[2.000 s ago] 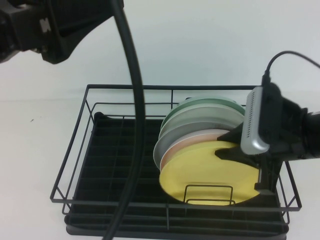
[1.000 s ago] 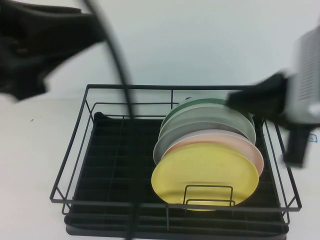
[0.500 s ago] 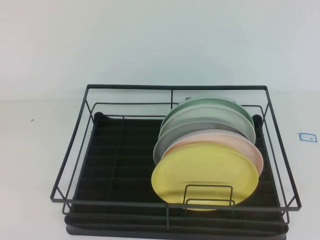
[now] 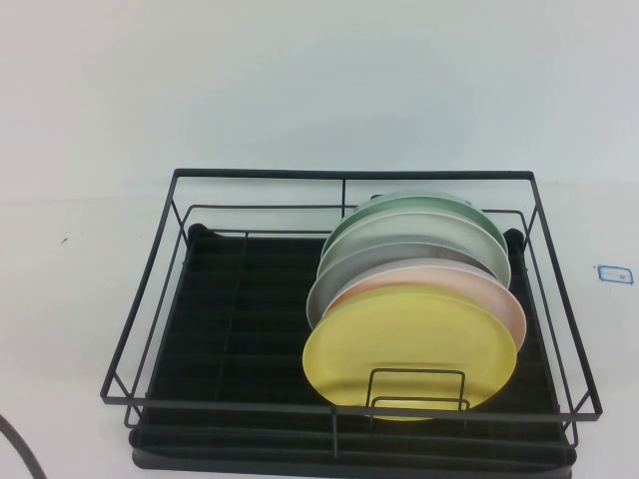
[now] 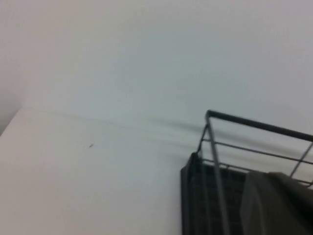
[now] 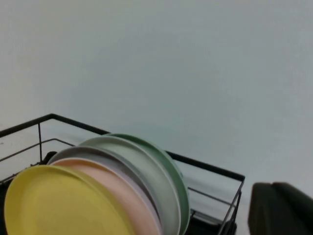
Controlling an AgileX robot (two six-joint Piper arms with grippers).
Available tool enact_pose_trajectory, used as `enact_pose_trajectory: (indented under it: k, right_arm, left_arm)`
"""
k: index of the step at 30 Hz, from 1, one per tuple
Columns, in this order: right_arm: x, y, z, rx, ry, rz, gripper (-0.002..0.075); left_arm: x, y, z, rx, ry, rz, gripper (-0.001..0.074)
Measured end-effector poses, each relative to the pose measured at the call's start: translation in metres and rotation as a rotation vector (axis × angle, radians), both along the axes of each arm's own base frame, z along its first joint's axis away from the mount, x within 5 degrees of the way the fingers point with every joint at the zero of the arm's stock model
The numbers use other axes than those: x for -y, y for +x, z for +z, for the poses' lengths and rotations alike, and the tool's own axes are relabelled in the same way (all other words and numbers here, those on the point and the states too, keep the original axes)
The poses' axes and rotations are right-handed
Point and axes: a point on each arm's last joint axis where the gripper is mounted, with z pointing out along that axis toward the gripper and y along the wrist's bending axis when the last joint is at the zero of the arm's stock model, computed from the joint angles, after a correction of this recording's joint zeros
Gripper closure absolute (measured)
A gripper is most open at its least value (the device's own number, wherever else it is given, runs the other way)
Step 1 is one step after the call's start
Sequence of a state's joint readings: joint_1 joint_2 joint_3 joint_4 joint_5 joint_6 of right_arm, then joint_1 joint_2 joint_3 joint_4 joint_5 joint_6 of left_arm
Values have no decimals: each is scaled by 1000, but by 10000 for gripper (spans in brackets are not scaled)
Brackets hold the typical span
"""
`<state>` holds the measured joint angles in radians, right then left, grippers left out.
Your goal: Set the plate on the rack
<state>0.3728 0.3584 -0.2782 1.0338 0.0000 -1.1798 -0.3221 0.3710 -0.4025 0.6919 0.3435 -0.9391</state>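
Both arms withdrawn since a second ago; left gripper and right gripper off high view, both shut. Plate (image 4: 410, 347) sits lower centre-right, frontmost in rack (image 4: 150, 329): placement looks complete.

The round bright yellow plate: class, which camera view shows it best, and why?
The high view: the round bright yellow plate shows whole, leaning at the front of the row in the black wire dish rack. The right wrist view crops it; the left wrist view shows none. Neither claw appears over the rack.

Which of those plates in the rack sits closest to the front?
The yellow plate, leaning at the front of the row in the black rack, right behind the small wire loop. The pink, grey-white and green plates stand behind it. Neither end effector's fingertips are visible in the high view.
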Motion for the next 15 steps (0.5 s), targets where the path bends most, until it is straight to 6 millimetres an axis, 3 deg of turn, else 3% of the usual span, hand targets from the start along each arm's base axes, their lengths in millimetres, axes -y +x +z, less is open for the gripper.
enact_pose_trajectory:
  k: [6,15]
  right_arm:
    - [0,1,-26,-131,128,-14,728]
    - [1,0,-54,-265,245,-37,728]
  left_arm:
    - [2,2,-12,-9,27,-20,735]
    - [-4,1,-14,-24,109,31,735]
